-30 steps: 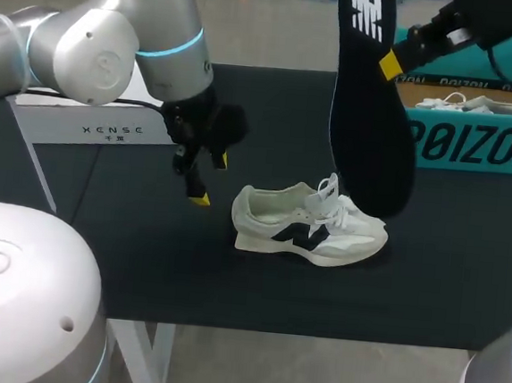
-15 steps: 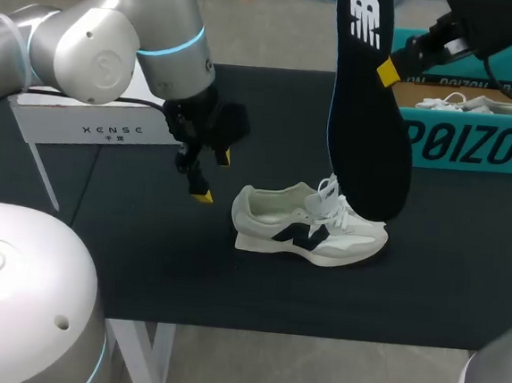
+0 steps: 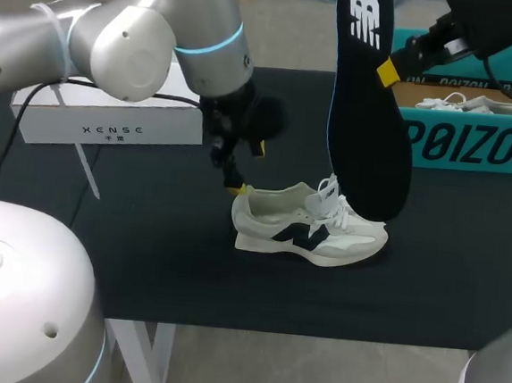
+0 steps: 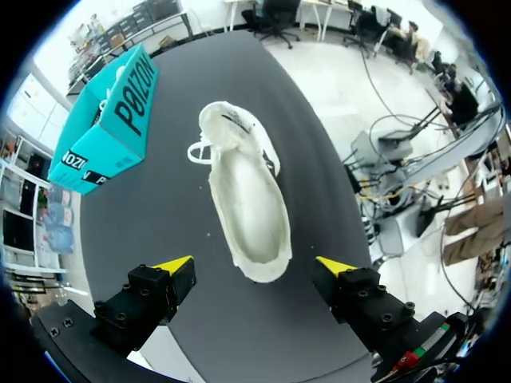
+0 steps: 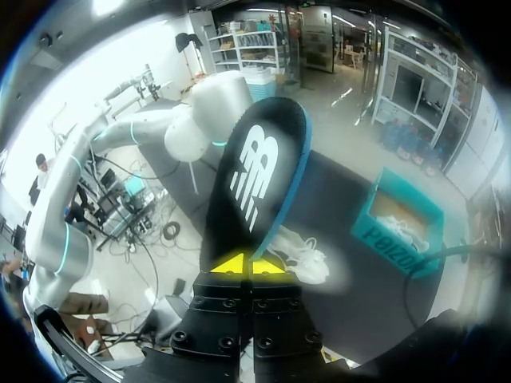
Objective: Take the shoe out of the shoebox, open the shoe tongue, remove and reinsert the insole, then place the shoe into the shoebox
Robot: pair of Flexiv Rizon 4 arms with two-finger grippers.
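Black table (image 3: 142, 262) | teal shoebox (image 3: 475, 143) at far right | shoe (image 3: 307, 227) out of it, mid-table | insole (image 3: 370, 121) hangs wide end down above shoe, my right gripper (image 5: 242, 263) clamped on its edge | my left gripper (image 3: 247, 167) spread wide at the heel | reinsertion, I judge: left steadies heel, right feeds insole in lengthwise.

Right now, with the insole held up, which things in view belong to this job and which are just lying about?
Part of the job:
- shoe on the table
- insole, clamped in the right gripper
- teal shoebox
- left gripper, open at the shoe's heel

Just lying about:
- white box by the left arm
- second shoe inside the shoebox
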